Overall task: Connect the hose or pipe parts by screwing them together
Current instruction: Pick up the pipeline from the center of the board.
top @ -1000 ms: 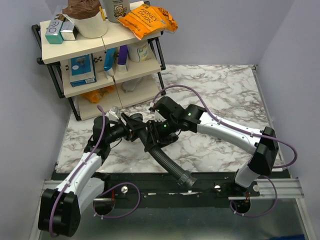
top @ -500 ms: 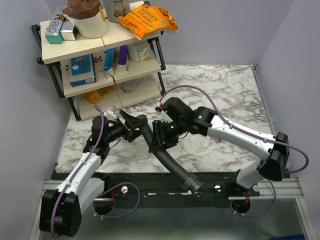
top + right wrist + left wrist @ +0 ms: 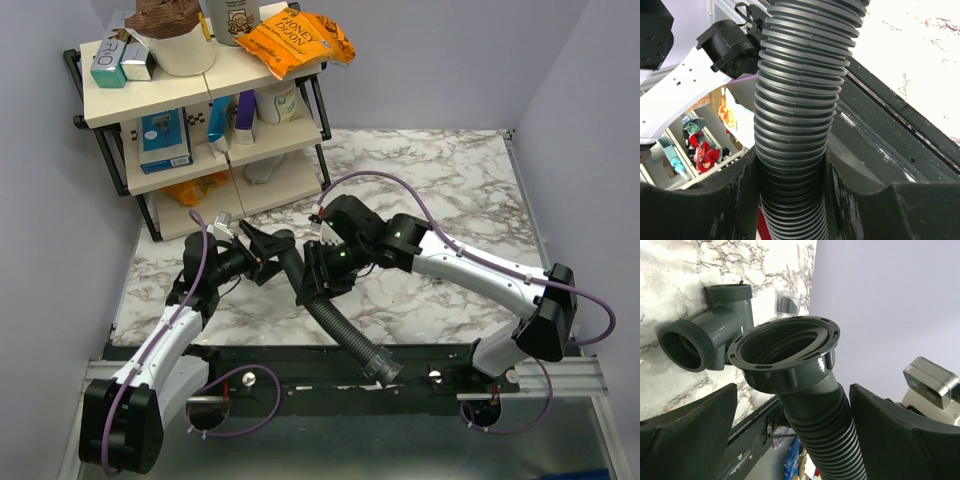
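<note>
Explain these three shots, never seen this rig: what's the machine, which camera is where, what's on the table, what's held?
Two robot arms are bolted at the near edge of a marble table. One picture looks down from above and behind them; the other two come from a camera on each wrist. The right tool is clamped on a black ribbed hose. The left tool stands open, its fingers either side of the hose's collar end without touching. On the table lie a dark grey branched pipe fitting and a small ring nut. A stocked shelf stands at the far left.
</note>
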You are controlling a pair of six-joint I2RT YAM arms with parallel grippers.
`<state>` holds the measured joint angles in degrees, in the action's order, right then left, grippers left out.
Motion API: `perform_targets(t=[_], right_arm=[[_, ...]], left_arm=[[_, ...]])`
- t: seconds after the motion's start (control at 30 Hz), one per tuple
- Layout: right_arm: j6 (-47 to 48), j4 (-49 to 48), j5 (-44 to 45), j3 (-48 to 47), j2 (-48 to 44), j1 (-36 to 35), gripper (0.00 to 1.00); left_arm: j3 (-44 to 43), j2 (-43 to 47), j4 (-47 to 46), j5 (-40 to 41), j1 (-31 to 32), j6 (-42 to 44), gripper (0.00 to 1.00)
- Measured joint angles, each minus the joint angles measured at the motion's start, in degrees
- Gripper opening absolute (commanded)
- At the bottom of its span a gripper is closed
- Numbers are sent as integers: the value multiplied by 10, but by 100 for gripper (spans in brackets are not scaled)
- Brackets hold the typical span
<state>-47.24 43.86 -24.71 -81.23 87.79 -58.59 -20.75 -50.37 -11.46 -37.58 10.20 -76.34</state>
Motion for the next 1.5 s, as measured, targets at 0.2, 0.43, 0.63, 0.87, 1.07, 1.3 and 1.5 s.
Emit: perform_targets(t=[0.2,0.43,0.63,0.87,1.07,1.3,1.5], right_arm=[[-5,-13,-3,0,17,-9,1],[-8,-26,-5,0,30,-13,1],[-9,-33,-5,0,31,-15,1],[-12,-37,-5,0,31,-17,1],[-15,-45,-5,2,31,-17,1],[-23,-54,-5,11,31,-21,1],[-26,-63,-5,17,31,-28,1]], left_arm=[[0,-2,-1,1,0,-2,99],[0,-4,0,1,0,-5,99],[0,-4,1,8,-1,-3,99],[-1,-4,19,28,-2,15,99],[-1,-4,30,39,-4,22,99],[-1,-4,35,48,-4,24,99],[-1,-4,34,56,-5,24,99]])
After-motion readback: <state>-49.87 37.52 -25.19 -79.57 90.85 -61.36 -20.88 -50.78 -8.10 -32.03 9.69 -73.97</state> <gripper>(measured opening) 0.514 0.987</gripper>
